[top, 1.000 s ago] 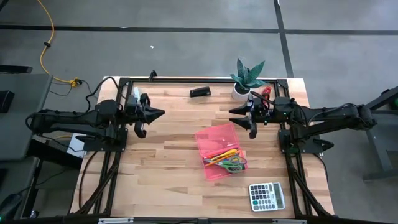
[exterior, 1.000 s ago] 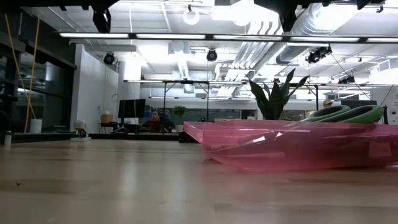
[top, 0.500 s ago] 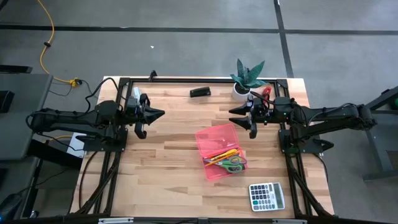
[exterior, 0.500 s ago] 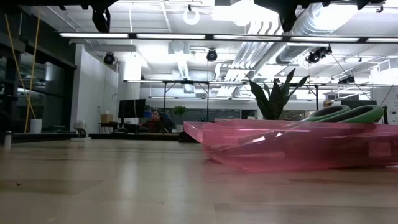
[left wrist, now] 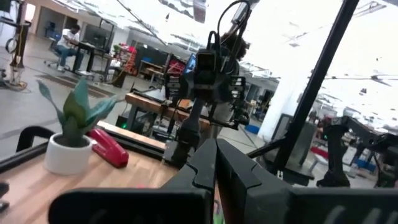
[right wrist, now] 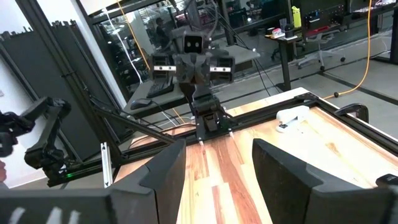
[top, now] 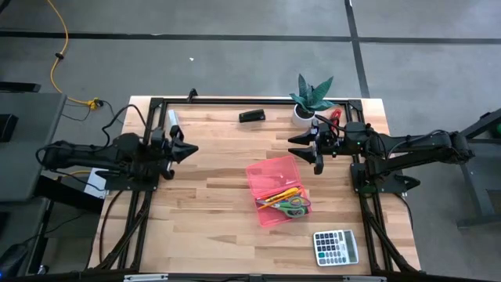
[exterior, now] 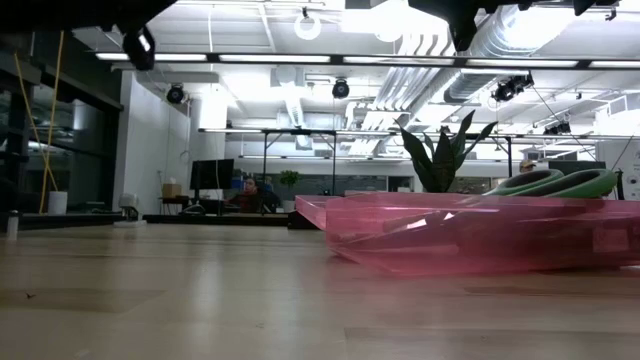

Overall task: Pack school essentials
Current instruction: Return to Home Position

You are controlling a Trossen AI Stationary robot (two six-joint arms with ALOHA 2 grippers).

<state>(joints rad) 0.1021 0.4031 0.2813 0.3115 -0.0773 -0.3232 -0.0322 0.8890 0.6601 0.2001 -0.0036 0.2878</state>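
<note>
School essentials (top: 283,200) lie in the near half of the translucent pink tray (top: 268,172), which sits aslant on the wooden table (top: 211,211), right of its middle. Green-handled scissors (top: 295,206) lie toward the tray's near right corner, with yellow and orange pencils (top: 275,196) touching them on the left; what else lies under them cannot be made out. Nearer than the tray, at the table's near right corner and apart from it, is a grey calculator (top: 336,247). From table height the scissors' green loops rise above the tray's rim.

Farther back, the left gripper (left wrist: 216,148) hangs over the left side of the table, well apart from the tray, its fingers pressed together with nothing between them. The right gripper (right wrist: 219,155) hangs over the right side, just beyond the tray's far right corner, its fingers partly open and empty. Both are raised clear of the tabletop.

Along the far edge are a white stapler-like object (top: 171,117) on the left, a small black object (top: 251,116) near the middle, and a potted green plant (top: 311,95) on the right with a red object (top: 335,115) just beside it. In the room beyond, a person (exterior: 247,189) sits at a desk
</note>
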